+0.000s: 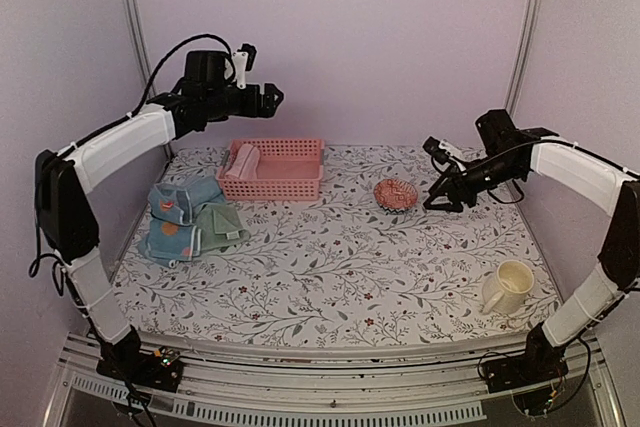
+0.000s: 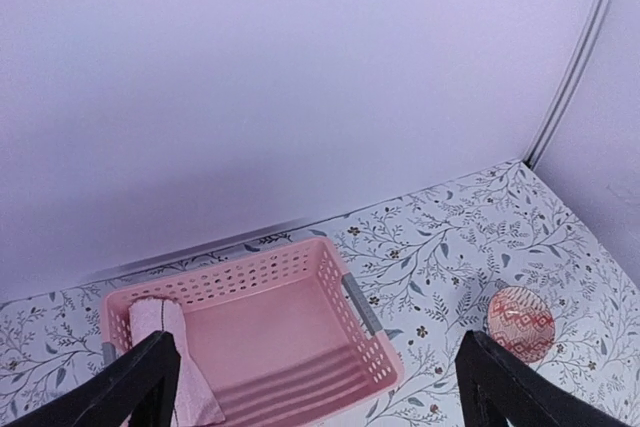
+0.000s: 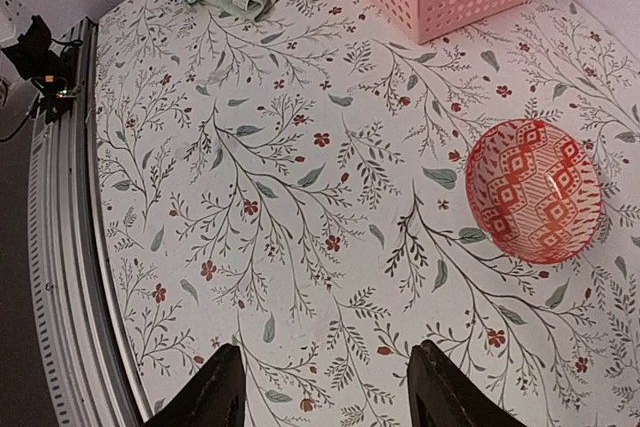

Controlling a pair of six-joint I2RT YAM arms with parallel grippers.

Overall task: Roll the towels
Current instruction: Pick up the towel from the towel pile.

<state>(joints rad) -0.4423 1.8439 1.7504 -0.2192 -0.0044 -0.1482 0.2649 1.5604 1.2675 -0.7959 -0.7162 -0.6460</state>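
Observation:
A rolled pink towel (image 1: 243,161) lies at the left end of the pink basket (image 1: 290,187); in the left wrist view the same pink towel (image 2: 165,347) lies against the basket's left wall. My left gripper (image 1: 268,97) hangs open above the basket (image 2: 230,272), and the left gripper (image 2: 318,339) holds nothing between its wide-set fingers. A crumpled pile lies left of the basket: blue towels with spots (image 1: 178,215) and a sage green towel (image 1: 223,224). My right gripper (image 1: 440,199) hovers open over the bare cloth, and the right gripper (image 3: 328,350) is empty.
A red patterned bowl (image 1: 396,194) sits right of the basket, just left of my right gripper, and shows as the bowl (image 3: 533,190) in the right wrist view. A cream mug (image 1: 507,288) stands near the front right. Walls close in the back and sides.

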